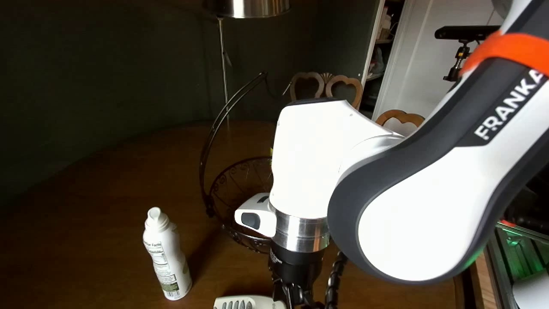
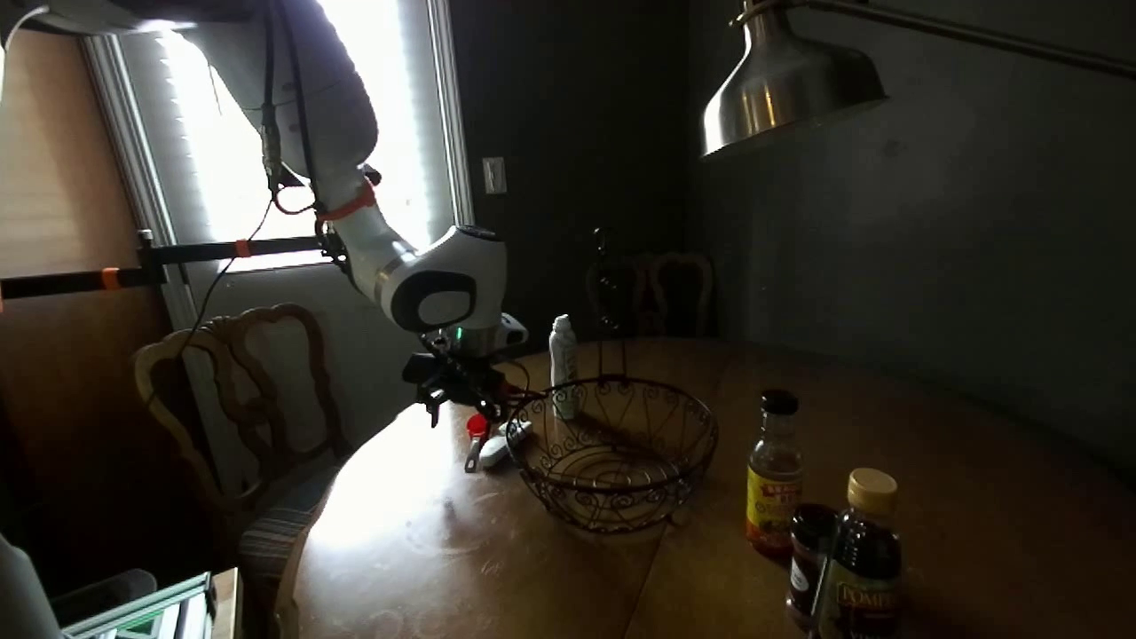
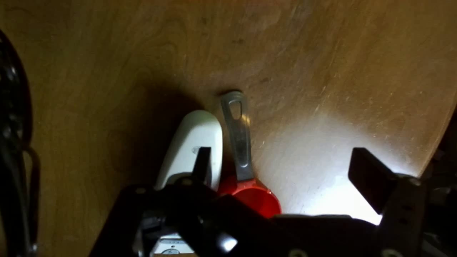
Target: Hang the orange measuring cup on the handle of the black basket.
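Note:
The orange measuring cup (image 3: 256, 198) lies on the table, its red bowl partly covered by my gripper in the wrist view. Its silver metal slotted grip points away from my gripper. The cup also shows in an exterior view (image 2: 477, 426), just below my gripper. My gripper (image 3: 282, 167) is open and empty above the cup, the cup nearer its left finger. In an exterior view the gripper (image 2: 469, 408) hovers beside the rim of the black basket (image 2: 612, 488). The basket's tall arched handle (image 1: 210, 143) leans up at its far side. The handle also shows in an exterior view (image 2: 609, 306).
A white handset-like object (image 3: 200, 132) lies close beside the cup, under the left finger. A white bottle (image 1: 167, 257) stands near the basket. Several dark bottles, one yellow-labelled (image 2: 772, 497), stand beyond the basket. A metal lamp (image 2: 790, 93) hangs over the table.

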Controlling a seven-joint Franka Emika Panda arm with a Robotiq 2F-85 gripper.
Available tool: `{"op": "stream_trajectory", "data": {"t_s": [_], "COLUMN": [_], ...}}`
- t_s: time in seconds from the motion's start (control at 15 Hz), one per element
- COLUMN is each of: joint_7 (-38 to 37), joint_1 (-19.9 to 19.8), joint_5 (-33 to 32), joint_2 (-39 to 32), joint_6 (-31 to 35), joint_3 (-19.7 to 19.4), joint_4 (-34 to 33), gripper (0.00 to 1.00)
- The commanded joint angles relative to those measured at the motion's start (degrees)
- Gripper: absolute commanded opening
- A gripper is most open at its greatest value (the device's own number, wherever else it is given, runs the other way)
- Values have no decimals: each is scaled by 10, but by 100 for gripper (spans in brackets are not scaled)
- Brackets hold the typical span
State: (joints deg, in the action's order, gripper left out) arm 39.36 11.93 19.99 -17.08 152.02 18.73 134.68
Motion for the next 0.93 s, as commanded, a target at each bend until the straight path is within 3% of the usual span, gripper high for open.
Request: {"op": "stream_trajectory", "data": {"t_s": [0.0,0.13,0.33,0.53,0.87], "joint_7": [-12,-16,-17,-22,-43], "joint_1": [-13,-15,-14,-12,-17], "joint_5": [-21,-29,-46,-76,-120], "joint_2": [-18,-25,-35,-43,-53], "joint_6": [31,38,48,71,93], "joint_3": [18,23,29,29,27], "joint_4": [6,4,0,-4,-7], "gripper": [66,54,49,64,62]}}
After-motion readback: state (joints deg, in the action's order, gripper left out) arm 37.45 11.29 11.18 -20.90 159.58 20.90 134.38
